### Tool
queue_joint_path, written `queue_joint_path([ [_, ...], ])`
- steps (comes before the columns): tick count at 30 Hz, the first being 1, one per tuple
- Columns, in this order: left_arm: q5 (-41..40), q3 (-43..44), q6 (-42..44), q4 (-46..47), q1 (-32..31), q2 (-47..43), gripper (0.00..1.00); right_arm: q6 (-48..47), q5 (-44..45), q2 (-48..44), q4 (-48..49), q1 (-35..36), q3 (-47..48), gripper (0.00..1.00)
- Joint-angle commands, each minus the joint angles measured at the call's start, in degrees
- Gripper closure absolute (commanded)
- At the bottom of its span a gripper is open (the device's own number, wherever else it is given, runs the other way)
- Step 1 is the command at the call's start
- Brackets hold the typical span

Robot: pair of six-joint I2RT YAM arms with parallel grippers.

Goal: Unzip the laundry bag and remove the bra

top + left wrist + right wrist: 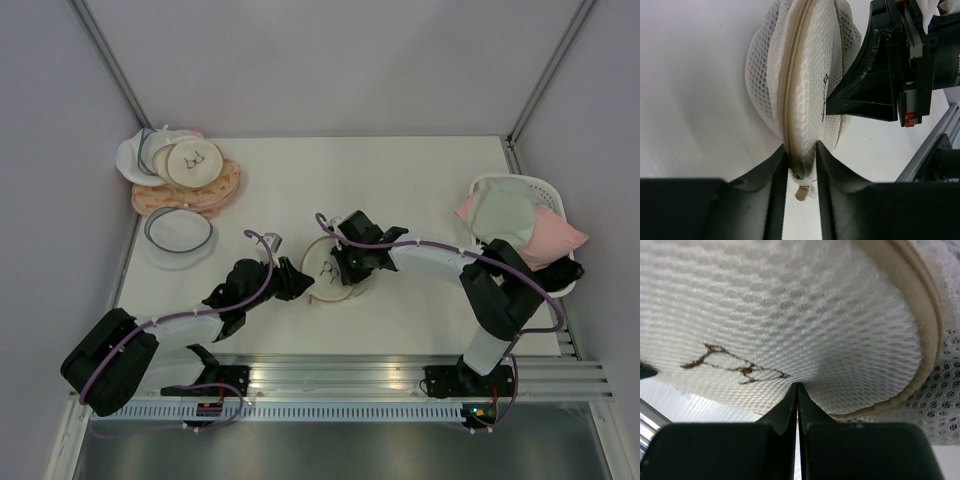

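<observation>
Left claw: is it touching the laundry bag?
Touching. Left wrist view shows the left claw pinching the tan zipper edge of the laundry bag between both fingers.

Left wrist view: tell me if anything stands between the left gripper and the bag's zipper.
Nothing visible does. The left gripper pinches the bag right at its zipper rim, and the pull hangs between its jaws. The right gripper, shut, meets the bag's mesh face off to one side, clear of the zipper.

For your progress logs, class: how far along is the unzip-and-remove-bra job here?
Done: nothing; the zipper looks closed. In hand: right claw pinches mesh on the laundry bag, left claw grips its zipper end. Left: unzip, pull out the unseen bra.
</observation>
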Motion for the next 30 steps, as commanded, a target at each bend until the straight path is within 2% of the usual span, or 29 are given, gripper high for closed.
queue_joint_path([
  [1, 4.1, -0.4, -0.3, 6.3, -0.3, 0.2, 0.70, -1.0, 0.1, -2.6, -0.5, 0.1, 0.0, 0.99],
  [2, 4.6, -0.3, -0.6, 6.4, -0.3, 0.2, 0.83, -1.0, 0.1, -2.7, -0.6, 0.1, -0.1, 1.00],
  [4, 4.9, 0.5, -1.6, 4.8, -0.3, -0.1, 0.98, -0.7, 0.5, -3.8, -0.8, 0.1, -0.1, 1.00],
  [8, 3.5, 1.8, -5.0, 0.9, -0.3, -1.4, 0.98, 1.1, 3.1, -8.9, -0.6, 0.1, -1.2, 1.00],
  [10, 0.5, 1.1, -9.6, 0.1, -0.4, -2.7, 0.98, 1.3, 3.9, -13.5, -0.8, 0.3, -1.9, 0.77],
  [14, -9.6, -1.1, -17.0, -2.3, -3.2, -8.6, 0.98, 2.2, 5.8, -22.5, -1.4, 1.4, -4.8, 0.56],
  [18, -22.9, -2.1, -28.1, -7.4, -6.3, -15.6, 0.98, 7.4, 4.6, -31.5, 1.5, 3.0, -10.1, 0.52],
  [21, -28.7, -2.0, -36.5, -9.4, -7.9, -17.5, 0.98, 10.1, 5.5, -34.4, 4.5, 6.6, -13.6, 0.51],
  [27, -36.4, 2.1, -48.1, -12.4, -12.3, -14.7, 0.98, 15.8, 8.0, -32.8, 10.9, 15.1, -16.6, 0.52],
  [30, -36.2, 2.8, -50.4, -10.3, -13.9, -11.9, 0.98, 17.4, 8.7, -30.7, 14.2, 18.2, -17.4, 0.52],
])
